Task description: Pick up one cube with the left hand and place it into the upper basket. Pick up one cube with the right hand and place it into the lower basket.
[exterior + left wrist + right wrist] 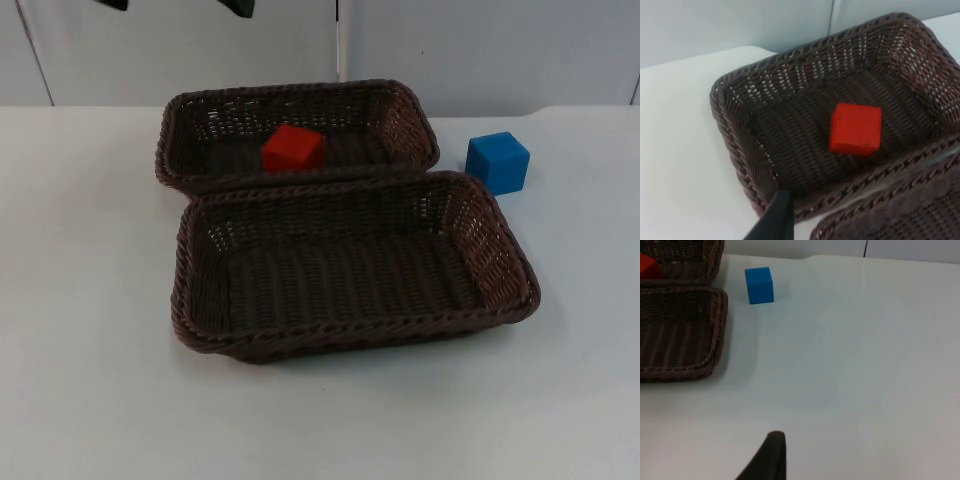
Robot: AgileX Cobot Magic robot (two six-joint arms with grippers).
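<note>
Blue cube [497, 161]: on the white table [90, 300], just beside the far right corner of the lower basket [510, 262], outside both baskets.
Red cube [293, 148]: lying inside the upper basket [180, 125], so the left arm's share looks done.
Key relation: the blue cube sits on the right arm's side; in the right wrist view it lies well ahead of the fingertip, beside the lower basket's outer wall.
Right gripper: waiting well short of the blue cube; whether its fingers are apart cannot be told.
Left gripper: looking down on the upper basket; finger state likewise cannot be told.
Next move, likely: right arm reaches forward to the blue cube.
</note>
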